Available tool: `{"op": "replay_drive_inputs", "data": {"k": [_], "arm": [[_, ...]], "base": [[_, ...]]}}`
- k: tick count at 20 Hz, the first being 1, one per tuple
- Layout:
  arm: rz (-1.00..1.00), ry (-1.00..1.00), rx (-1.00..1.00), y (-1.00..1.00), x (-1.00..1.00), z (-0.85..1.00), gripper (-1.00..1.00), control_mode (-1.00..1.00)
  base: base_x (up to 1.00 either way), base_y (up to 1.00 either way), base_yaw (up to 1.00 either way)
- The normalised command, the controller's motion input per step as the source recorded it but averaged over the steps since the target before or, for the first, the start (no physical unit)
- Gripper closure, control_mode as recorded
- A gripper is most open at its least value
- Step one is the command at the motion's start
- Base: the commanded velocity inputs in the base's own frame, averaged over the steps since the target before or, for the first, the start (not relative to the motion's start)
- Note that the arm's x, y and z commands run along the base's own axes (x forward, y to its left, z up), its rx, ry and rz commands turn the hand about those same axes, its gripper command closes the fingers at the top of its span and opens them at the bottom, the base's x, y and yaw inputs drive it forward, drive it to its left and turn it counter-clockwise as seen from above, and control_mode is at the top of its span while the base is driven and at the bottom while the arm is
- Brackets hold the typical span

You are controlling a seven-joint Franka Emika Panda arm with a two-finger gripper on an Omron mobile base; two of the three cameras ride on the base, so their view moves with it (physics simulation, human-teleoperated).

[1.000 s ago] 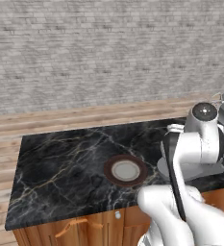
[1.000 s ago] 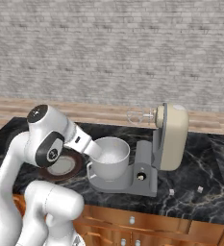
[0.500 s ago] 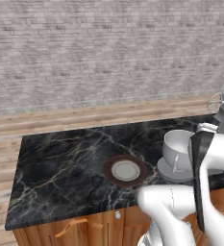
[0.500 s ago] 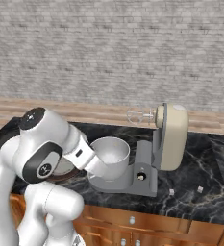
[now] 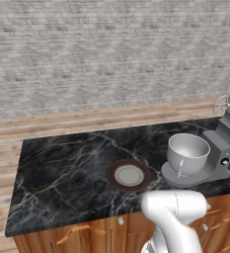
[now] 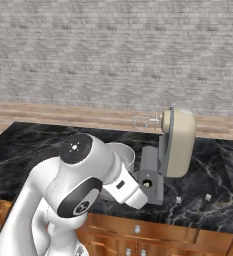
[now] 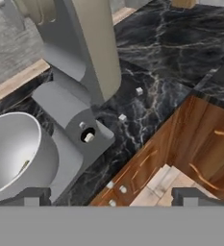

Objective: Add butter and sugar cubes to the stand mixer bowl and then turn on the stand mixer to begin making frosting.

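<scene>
Swinging rightward from the mixer's bowl since a second ago, the gripper [image 7: 108,198] is hanging wide-jawed and empty over the counter's near edge, facing two sugar cubes [image 7: 139,90] right of the stand mixer [image 6: 175,142]; they look tiny, hard and light, needing a centred pinch.

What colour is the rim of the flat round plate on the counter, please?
Dark brown, around a pale grey-white centre; the flat round plate shows best in the left base view.
</scene>
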Motion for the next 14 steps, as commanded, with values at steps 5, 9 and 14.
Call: {"op": "replay_drive_inputs", "data": {"k": [5, 9, 14], "arm": [[0.03, 0.0, 0.01, -0.39, 0.1, -0.14, -1.0, -1.0], [0.09, 0.0, 0.0, -0.41, 0.03, -0.08, -1.0, -1.0], [0.09, -0.02, 0.0, -0.42, 0.0, -0.1, -1.0, -1.0]], "base": [[0.0, 0.0, 0.0], [0.0, 0.0, 0.0], [0.0, 0.0, 0.0]]}}
